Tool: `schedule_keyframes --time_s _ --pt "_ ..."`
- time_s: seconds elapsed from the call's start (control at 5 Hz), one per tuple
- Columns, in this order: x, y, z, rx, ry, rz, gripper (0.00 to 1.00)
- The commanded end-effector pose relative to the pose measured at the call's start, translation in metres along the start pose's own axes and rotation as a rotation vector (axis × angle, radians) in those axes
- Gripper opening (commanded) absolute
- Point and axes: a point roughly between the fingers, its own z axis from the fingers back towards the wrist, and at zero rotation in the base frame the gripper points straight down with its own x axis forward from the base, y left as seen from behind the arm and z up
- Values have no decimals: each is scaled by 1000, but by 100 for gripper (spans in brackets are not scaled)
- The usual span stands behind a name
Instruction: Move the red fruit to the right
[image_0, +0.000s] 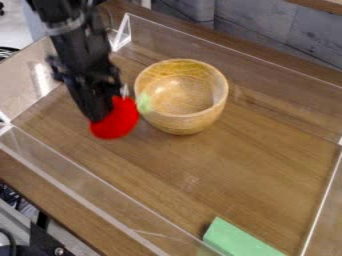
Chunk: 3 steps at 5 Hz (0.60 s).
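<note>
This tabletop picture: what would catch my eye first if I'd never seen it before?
Probably the small bright red roundish toy fruit, held in the dark robot gripper at the left of the table. Just beside it sits the round, light wooden bowl, toward the back. Then the flat pale green block stands out alone at the near edge.

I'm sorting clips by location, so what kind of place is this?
Probably a lab or workshop robot test station: a dark robot arm works over a wooden tabletop edged by clear panels, with cables at the lower left and only a wooden bowl and a few small items on it.
</note>
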Motion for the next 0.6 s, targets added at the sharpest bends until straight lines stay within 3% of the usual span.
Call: schedule_keyframes --time_s 0.0,0.4 --pt "4 6 -14 36 -16 32 0" --pt "-3 14 -37 63 7 83 0"
